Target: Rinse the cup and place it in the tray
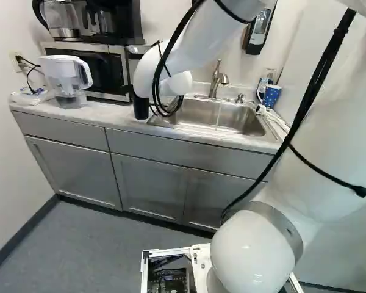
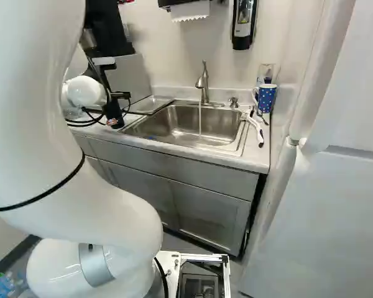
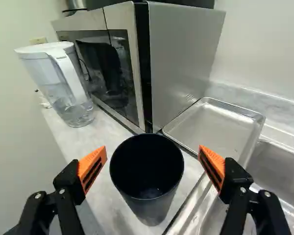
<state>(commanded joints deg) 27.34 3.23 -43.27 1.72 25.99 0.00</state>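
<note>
My gripper (image 2: 119,95) is over the counter left of the sink in the right base view. In the wrist view the gripper (image 3: 153,152) stands open, its orange pads on either side of a black cup (image 3: 146,171), with a gap at each side. That cup (image 1: 141,106) is upright on the counter, empty-looking inside. A shallow metal tray (image 3: 213,125) lies behind the cup, between the microwave and the sink (image 3: 279,169). Water runs from the faucet (image 2: 202,84) into the basin.
The microwave (image 1: 100,70) stands left of the arm, a water pitcher (image 1: 66,76) beside it. At the sink's far right are a blue dotted cup (image 2: 267,98) and a white-handled brush (image 2: 256,127). A soap dispenser (image 2: 244,22) hangs above. Cabinets (image 1: 149,183) front the counter.
</note>
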